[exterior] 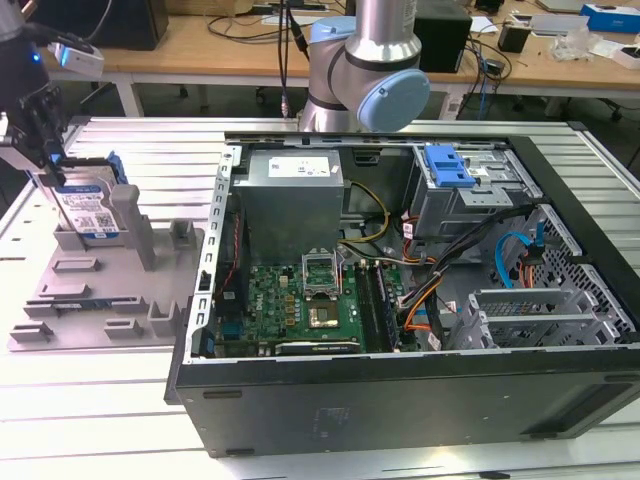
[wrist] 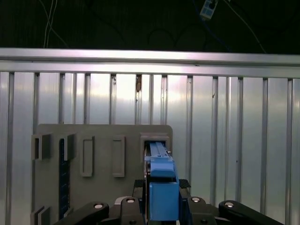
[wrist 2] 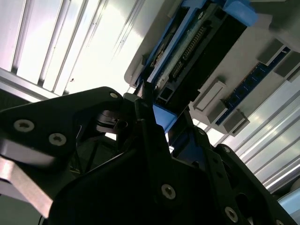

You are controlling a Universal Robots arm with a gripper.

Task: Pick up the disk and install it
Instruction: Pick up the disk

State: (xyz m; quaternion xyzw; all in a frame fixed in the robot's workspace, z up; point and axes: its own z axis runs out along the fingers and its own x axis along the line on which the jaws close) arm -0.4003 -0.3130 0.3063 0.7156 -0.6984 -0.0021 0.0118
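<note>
Nothing written can be read here. The disk (exterior: 88, 212) carries a blue-and-white label with rows of dark print, all too small to make out. The grey power supply (exterior: 293, 205) in the computer case (exterior: 400, 390) bears a white sticker near its upper edge, and its lines are just as illegible.

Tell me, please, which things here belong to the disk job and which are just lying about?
Belonging to the job: the disk, standing in the grey holder; the gripper at the disk's top; the open computer case.
Just lying about: the blue box, the black box and the cables on the wooden bench behind.
</note>
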